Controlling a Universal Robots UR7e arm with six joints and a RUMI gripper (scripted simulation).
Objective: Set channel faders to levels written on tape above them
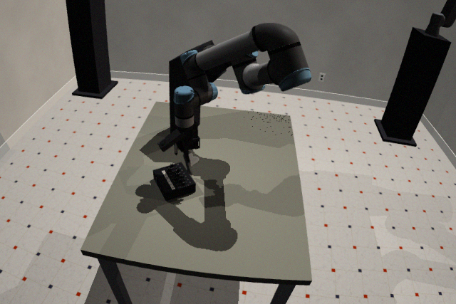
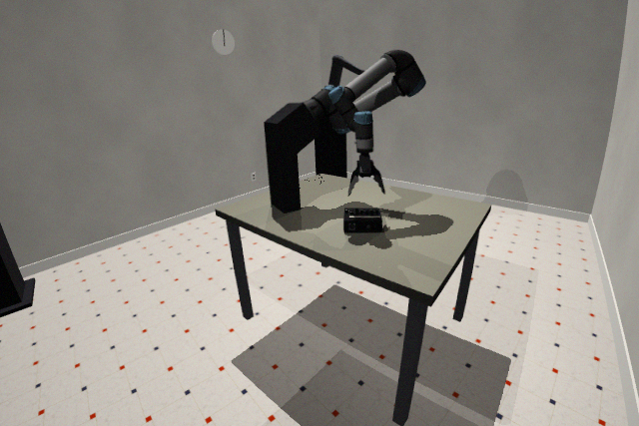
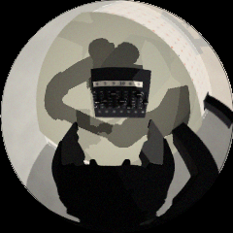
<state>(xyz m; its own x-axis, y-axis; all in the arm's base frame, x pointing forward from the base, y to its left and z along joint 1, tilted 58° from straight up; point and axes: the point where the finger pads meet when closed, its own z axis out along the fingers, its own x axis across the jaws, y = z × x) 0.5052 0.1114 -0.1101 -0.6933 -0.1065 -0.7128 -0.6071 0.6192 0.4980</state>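
Observation:
The lighting desk point(image 1: 174, 181) is a small black box lying on the grey table, left of the middle. It also shows in the exterior view point(image 2: 362, 218) and in the wrist view point(image 3: 120, 92). A pale tape strip point(image 3: 118, 83) runs along its top, with a row of several faders point(image 3: 119, 98) below; the written levels are too small to read. My gripper point(image 1: 182, 159) hangs above the desk's far edge, fingers pointing down, open and empty. It shows in the exterior view point(image 2: 366, 186) and in the wrist view point(image 3: 115, 145), where both fingers stand short of the desk.
The arm's black base column point(image 2: 289, 158) stands at the back of the table. Two tall black camera stands point(image 1: 90, 41) point(image 1: 416, 83) stand on the tiled floor beyond the table. The table edges point(image 1: 194, 273) are some way from the desk.

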